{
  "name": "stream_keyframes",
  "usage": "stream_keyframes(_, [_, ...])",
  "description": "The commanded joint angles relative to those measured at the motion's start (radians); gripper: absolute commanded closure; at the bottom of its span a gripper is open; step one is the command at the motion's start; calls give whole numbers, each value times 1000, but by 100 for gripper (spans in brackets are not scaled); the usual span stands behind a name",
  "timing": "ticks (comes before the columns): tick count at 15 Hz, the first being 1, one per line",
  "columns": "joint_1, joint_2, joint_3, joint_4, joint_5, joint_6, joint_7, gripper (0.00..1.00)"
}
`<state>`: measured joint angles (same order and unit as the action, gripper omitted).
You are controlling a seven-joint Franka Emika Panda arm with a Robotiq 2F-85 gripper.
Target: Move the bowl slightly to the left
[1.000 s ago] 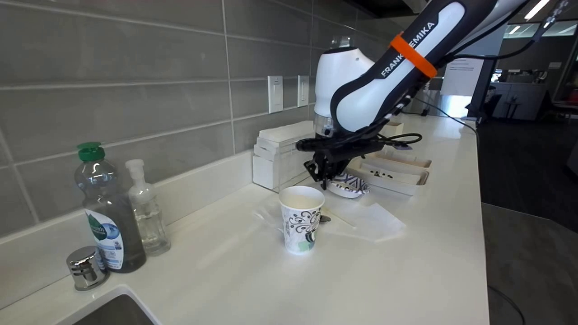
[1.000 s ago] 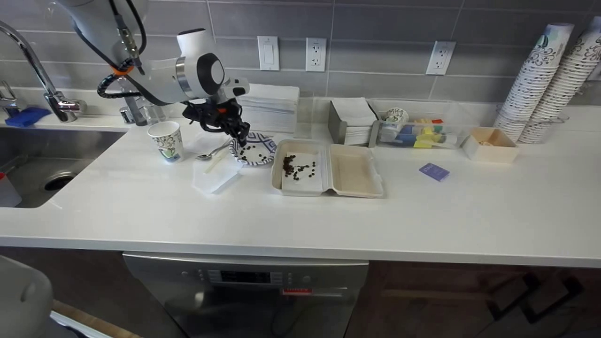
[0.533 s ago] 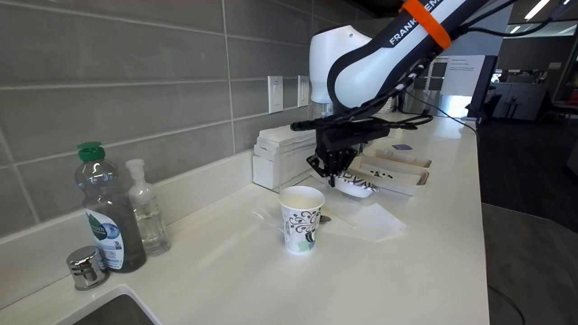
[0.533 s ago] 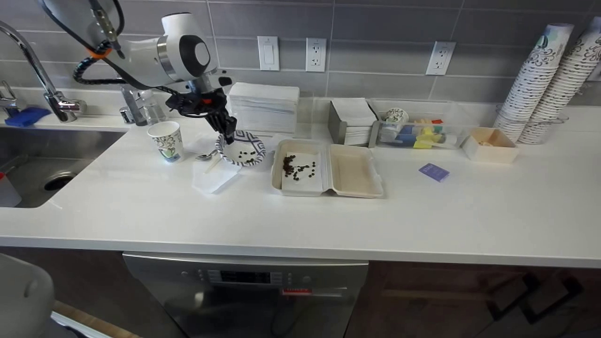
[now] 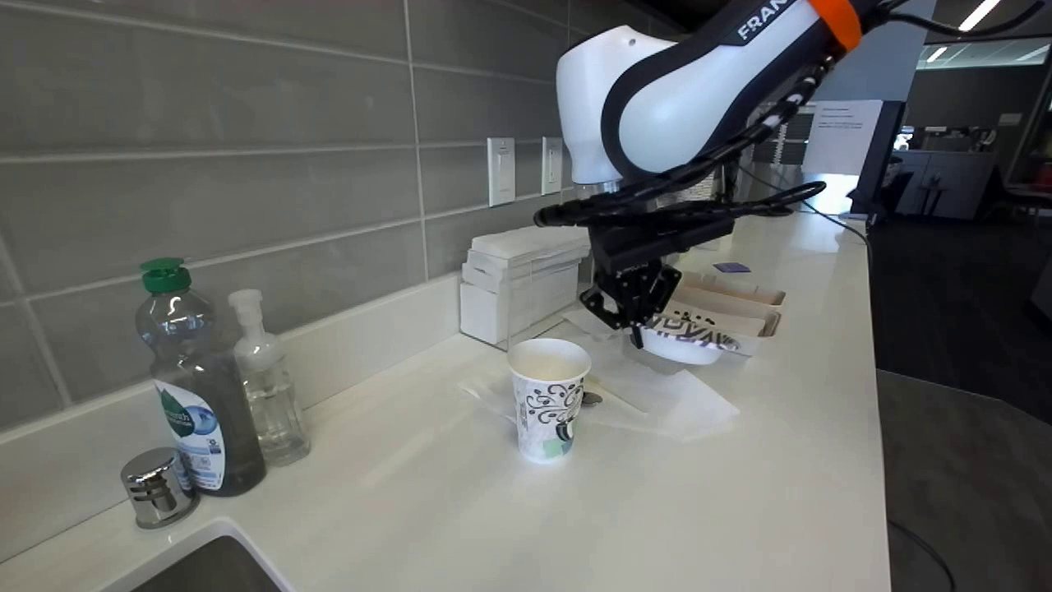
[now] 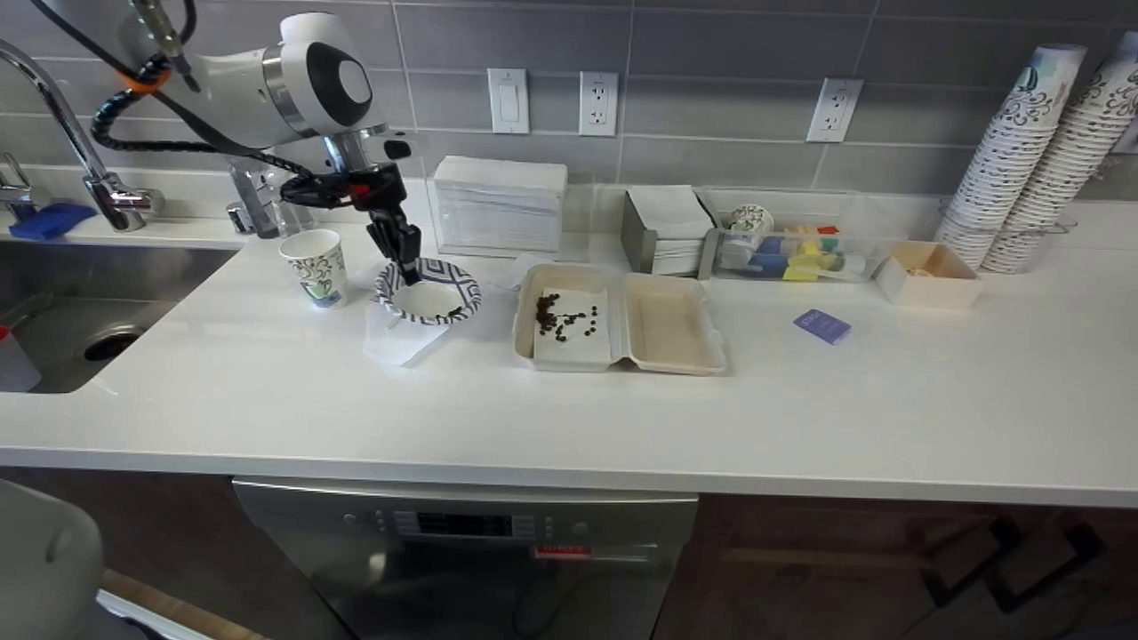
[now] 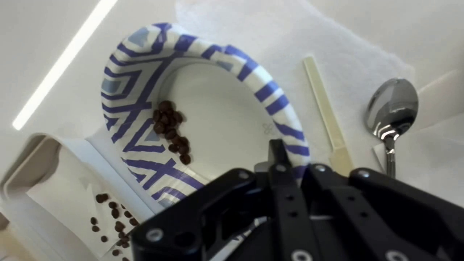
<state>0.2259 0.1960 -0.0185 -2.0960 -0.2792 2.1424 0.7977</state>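
The bowl is white with a dark blue pattern. It shows in both exterior views and the wrist view. My gripper is at its rim in both exterior views and the wrist view. It is shut on the rim, one finger inside the bowl; the other fingertip is hidden behind the rim. The bowl is tilted, low over a white napkin; I cannot tell its exact height. Dark beans lie bunched inside, on the side away from the gripper.
A taller patterned cup stands near the bowl. A spoon and a pale stick lie beside it. An open takeout box with beans stands on the other side. A napkin stack stands by the wall.
My gripper and the bowl in it have moved away from the takeout box, toward the cup and over the napkin. The bowl has tilted and its beans have slid to one side.
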Motion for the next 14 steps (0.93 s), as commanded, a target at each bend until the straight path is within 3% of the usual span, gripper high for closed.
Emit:
stream_keyframes(1, [-3,-79,12,-81,-92,-70,161,99])
stream_keyframes(3, [-17,-125,26,-128,-91,-92,205,99])
stream_keyframes(6, [-33,-205,56,-217,-96,-19,159,99])
stream_keyframes(7, [-42,-121,58,-124,-71,-73,162,96])
stream_keyframes(11, [-48,-185,79,-182,-76,-54,160,99])
stream_keyframes(14, [-39,-166,111,-181,-52,-57,125,99])
